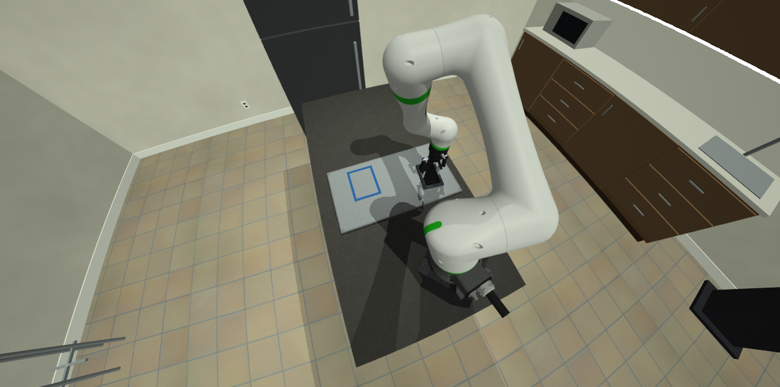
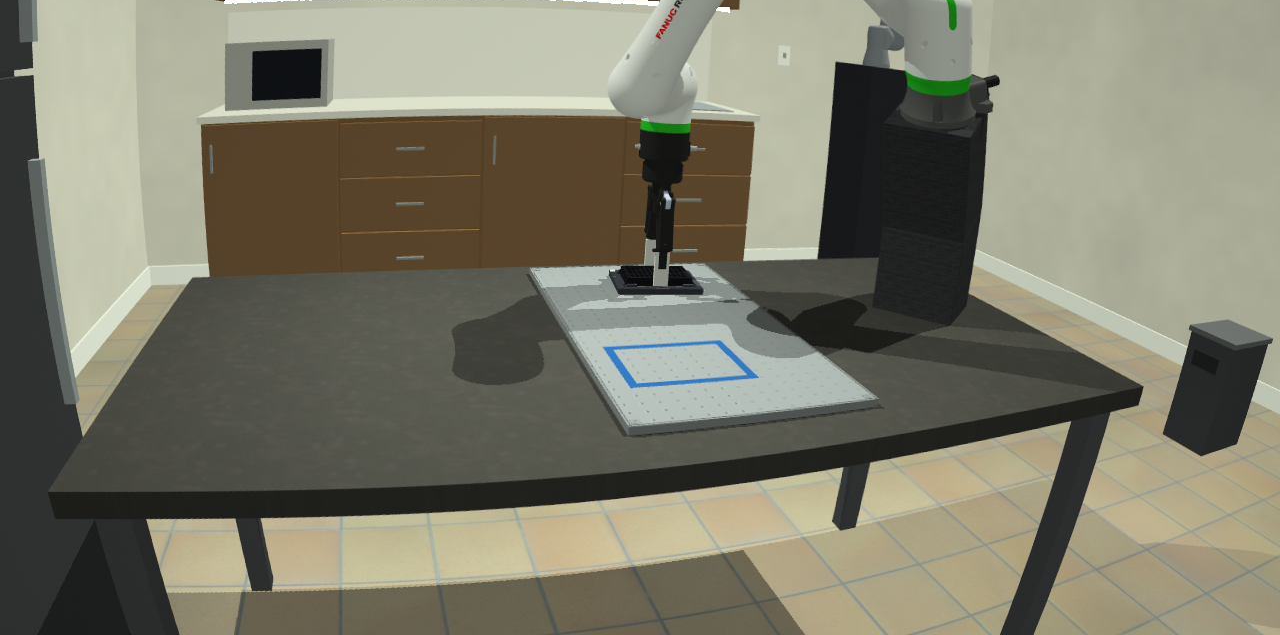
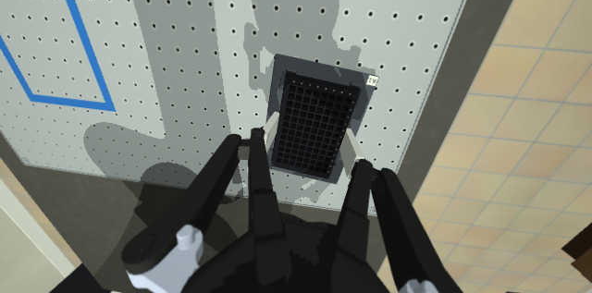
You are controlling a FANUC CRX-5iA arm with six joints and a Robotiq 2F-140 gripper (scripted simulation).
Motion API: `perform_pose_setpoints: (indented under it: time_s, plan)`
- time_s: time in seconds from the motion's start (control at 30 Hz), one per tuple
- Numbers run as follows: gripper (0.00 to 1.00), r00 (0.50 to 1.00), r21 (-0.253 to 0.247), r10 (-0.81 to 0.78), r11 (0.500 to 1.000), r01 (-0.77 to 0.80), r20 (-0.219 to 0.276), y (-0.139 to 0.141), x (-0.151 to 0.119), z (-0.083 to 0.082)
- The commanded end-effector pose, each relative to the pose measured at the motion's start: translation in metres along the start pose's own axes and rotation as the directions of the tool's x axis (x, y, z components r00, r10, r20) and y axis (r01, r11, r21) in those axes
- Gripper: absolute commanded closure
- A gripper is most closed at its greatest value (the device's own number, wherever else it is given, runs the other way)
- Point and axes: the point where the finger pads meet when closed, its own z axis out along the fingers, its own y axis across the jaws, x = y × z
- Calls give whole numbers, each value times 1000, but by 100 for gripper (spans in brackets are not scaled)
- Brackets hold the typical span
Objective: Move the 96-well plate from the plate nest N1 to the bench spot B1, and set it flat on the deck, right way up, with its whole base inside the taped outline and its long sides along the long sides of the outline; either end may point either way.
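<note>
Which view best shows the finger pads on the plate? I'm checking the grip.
Wrist: both pads press the 96-well plate's long sides. Exterior shows one finger side-on; top shows the gripper tiny, hiding contact.
</note>
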Motion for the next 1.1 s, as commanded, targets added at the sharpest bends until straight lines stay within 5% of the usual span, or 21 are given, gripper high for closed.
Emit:
perform_pose_setpoints:
  time_s: [0.0,0.67,1.07]
  plan:
    - [100,1000,0,0,1000,0,0,0,0,0]
    - [100,1000,0,0,1000,0,0,0,0,0]
    - [100,1000,0,0,1000,0,0,0,0,-17]
